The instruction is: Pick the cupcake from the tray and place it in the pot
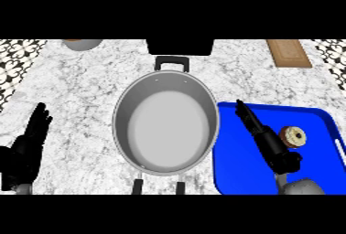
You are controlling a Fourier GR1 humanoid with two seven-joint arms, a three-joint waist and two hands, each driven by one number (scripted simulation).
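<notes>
1. The marble counter (81, 91) fills the view. Patterned tiles show at its far left and far right edges.
2. The pot (165, 125) sits in the middle of the counter. It is grey, oval in this view, and nothing lies inside it. One black handle points away at the top; its two near handle stubs are cut off at the lower edge.
3. The blue tray (236, 173) lies just right of the pot, its left rim close to the pot's wall. Its near side runs out of view at the bottom.
4. The right hand (267, 141) is over the tray, fingers straight and pointing away. It holds nothing. The cupcake is just to its right; whether the hand touches it cannot be told. The grey forearm is mostly cut off.
5. The left hand (27, 146) rests at the lower left over the counter, fingers straight, holding nothing, well apart from the pot.
6. A black object (179, 45) at the top edge is cut off and hard to identify.
7. A wooden board (289, 52) lies at the top right, partly cut off.
8. A grey bowl-like thing (82, 44) at the top left is mostly out of view.
9. The cupcake (294, 136) stands on the tray's right part, pale with a brown rim.
</notes>
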